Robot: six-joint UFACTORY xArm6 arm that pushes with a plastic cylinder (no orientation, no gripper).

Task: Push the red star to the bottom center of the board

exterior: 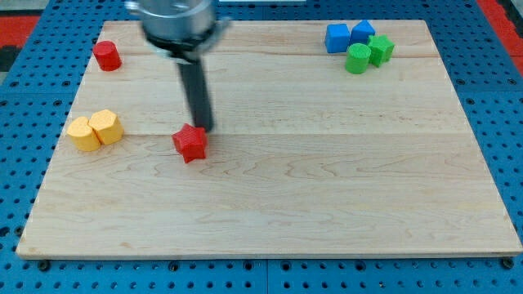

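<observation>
The red star (190, 143) lies on the wooden board (327, 180), left of centre and about mid-height. My tip (203, 128) is at the star's upper right edge, touching it or very nearly so. The dark rod rises from there toward the view's top, where the arm's grey end blurs.
A red cylinder (106, 55) stands at the upper left. Two yellow blocks (96, 130) sit together at the left edge. At the upper right are two blue blocks (349, 36), a green cylinder (357, 59) and a green star (380, 50), all clustered.
</observation>
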